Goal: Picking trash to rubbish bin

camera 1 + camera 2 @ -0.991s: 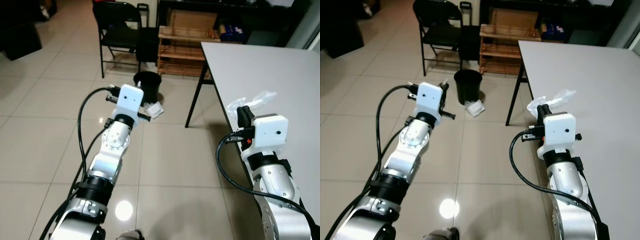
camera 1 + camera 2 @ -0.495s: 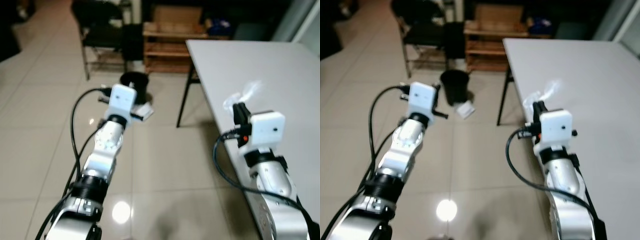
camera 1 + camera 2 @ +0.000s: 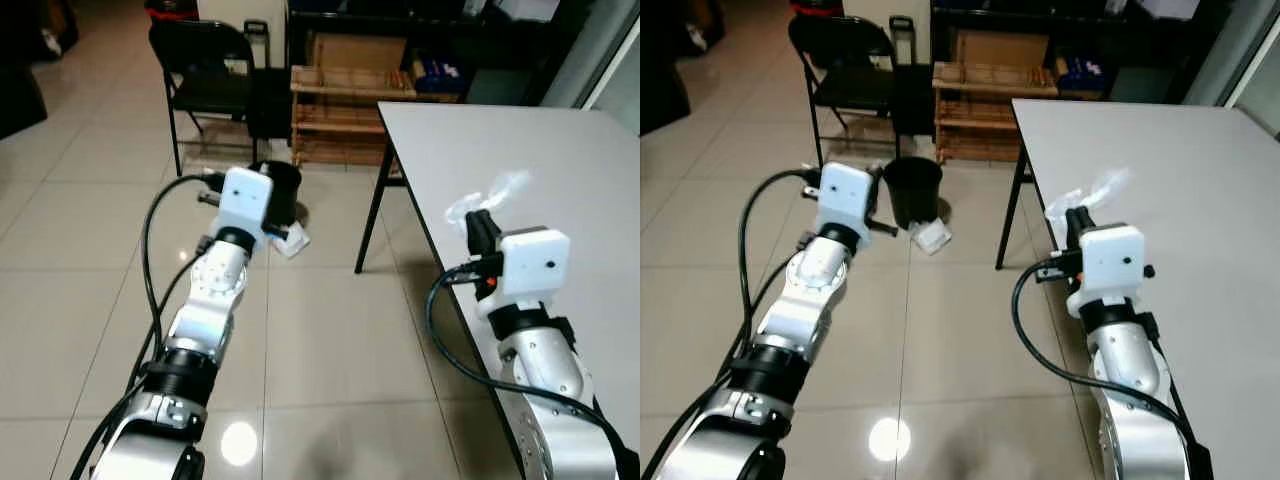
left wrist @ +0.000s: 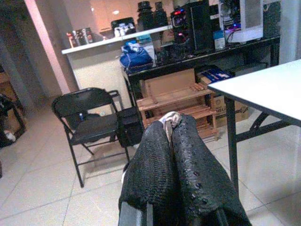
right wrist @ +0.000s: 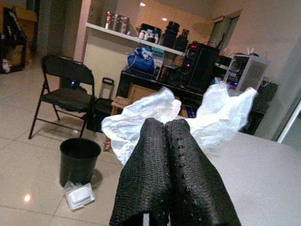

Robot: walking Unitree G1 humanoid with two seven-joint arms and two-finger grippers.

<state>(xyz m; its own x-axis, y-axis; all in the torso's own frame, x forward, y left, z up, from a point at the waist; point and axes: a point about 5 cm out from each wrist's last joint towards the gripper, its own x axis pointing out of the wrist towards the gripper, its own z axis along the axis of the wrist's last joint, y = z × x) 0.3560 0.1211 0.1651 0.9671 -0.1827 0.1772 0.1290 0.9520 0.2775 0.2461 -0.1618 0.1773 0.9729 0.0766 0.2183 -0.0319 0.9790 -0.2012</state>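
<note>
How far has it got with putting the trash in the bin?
Nothing visibly binned yet: the black bin stands across the floor, and a white container lies on the tiles beside it. In hand: the right gripper is shut on a crumpled clear plastic wrapper, over the white table. Left: carrying it over and dropping it in.

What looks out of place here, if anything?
A white piece of trash lies on the floor tiles beside the black bin, not in it. The right gripper is shut on a crumpled plastic bag over the table.
</note>
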